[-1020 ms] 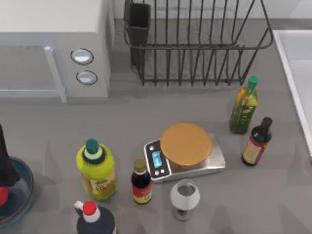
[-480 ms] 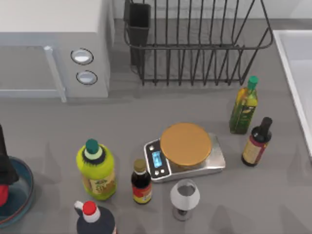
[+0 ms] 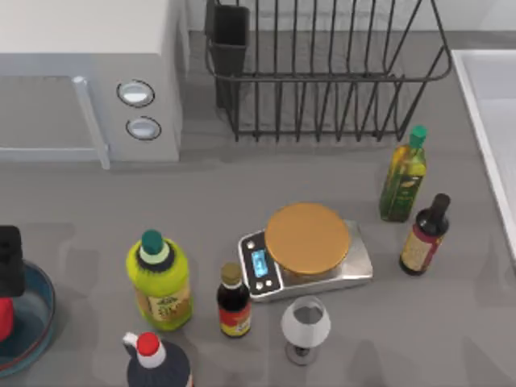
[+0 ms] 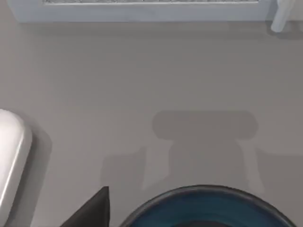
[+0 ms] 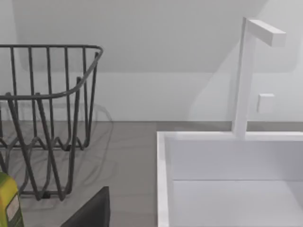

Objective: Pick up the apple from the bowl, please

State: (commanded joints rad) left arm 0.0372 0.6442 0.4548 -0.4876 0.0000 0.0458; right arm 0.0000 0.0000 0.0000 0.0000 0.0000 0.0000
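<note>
the small bright-red apple sits in the shallow teal-blue bowl – the left gripper, grip unclear, should be lifted straight up, slowly.

Five bottles are counted on the table: a yellow-green bottle, a small dark sauce bottle, a dark bottle with a red cap, an olive-oil bottle and a dark-brown bottle. One scale is seen, and one wine glass. One bowl is counted, with one apple in it. One microwave, one wire dish rack and one sink are seen.
</note>
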